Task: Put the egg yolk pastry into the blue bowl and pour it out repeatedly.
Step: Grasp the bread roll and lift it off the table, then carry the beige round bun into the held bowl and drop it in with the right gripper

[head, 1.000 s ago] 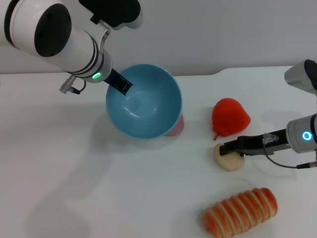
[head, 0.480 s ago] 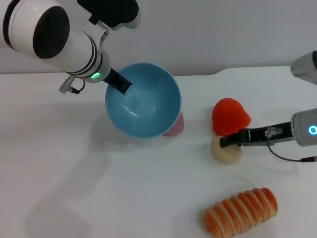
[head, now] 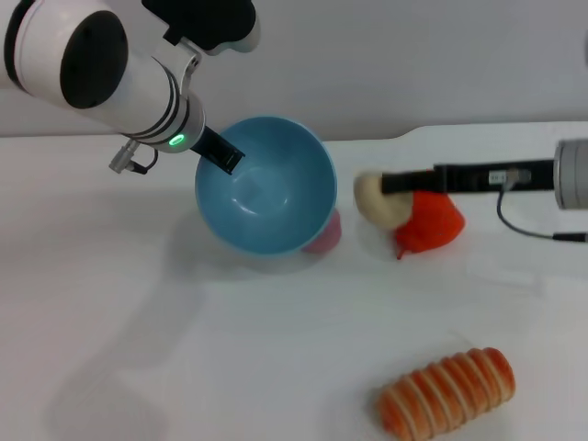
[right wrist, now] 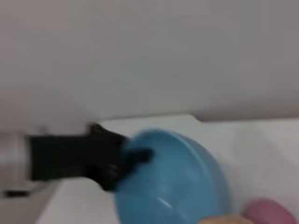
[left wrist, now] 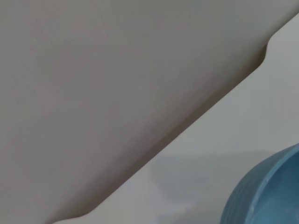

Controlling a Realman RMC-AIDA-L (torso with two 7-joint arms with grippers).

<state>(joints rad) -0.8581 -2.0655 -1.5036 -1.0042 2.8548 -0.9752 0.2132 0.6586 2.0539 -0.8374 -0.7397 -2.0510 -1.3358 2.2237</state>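
Since a sec ago the right gripper, clamped on the egg yolk pastry, had lifted it off the table & swung it left to just right of the blue bowl, which the left gripper held tilted by its rim, so drop-in looked next.

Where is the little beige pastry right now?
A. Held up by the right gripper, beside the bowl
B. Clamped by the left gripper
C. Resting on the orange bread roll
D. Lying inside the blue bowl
A: the pastry sits at the right gripper tip, off the table, just right of the bowl.
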